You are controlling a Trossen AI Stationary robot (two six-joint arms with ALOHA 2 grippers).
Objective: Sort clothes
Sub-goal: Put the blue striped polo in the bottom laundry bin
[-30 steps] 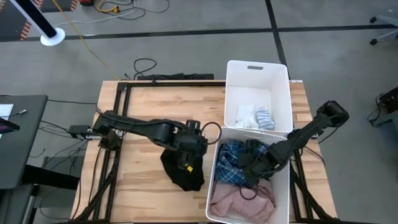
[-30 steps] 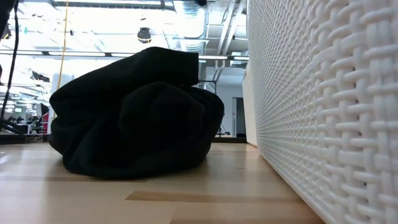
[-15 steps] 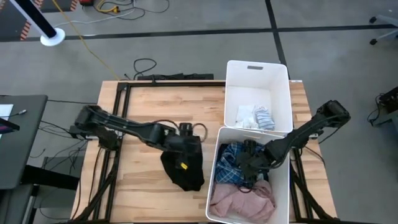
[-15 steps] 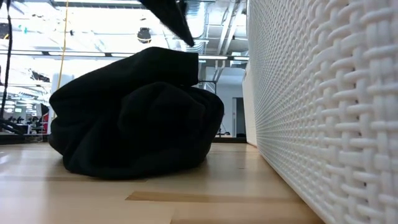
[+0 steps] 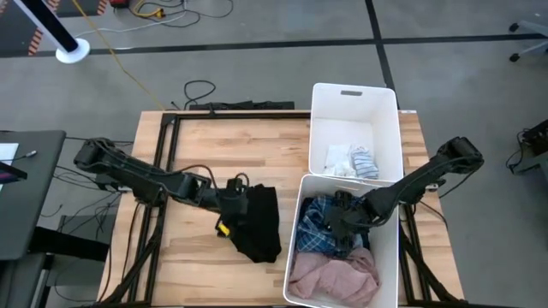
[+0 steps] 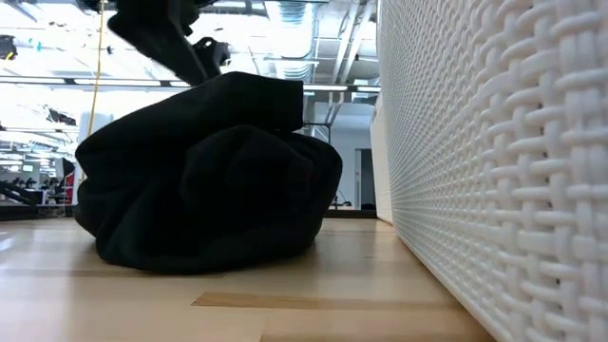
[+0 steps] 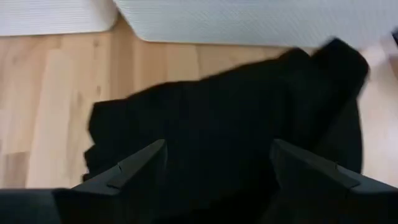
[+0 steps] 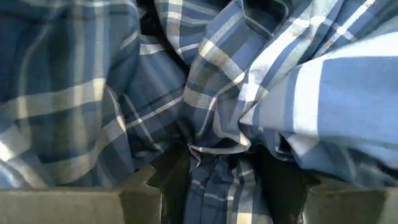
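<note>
On the bare wood just beside the nearer of the two white bins (image 5: 392,257), you have the black garment (image 5: 257,224) lying in a loose heap, and your left gripper (image 5: 236,204) sits at its edge with the fingers (image 7: 134,169) spread wide and nothing between them. Inside that bin your right gripper (image 5: 339,224) is nosed down into the blue plaid shirt (image 5: 313,224); the fingers stand partly apart with folds of plaid bunched in the gap, but you cannot tell from here whether cloth is actually pinched. The pink garment (image 5: 334,274) lies in the same bin, and a white cloth and a striped one are in the farther bin (image 5: 354,101). Expect the black piece to be light, limp and prone to sagging, so it will probably trail if you take only an edge. You would do better to bite a thick ridge of folds near the top of the mound, where several layers stack.
</note>
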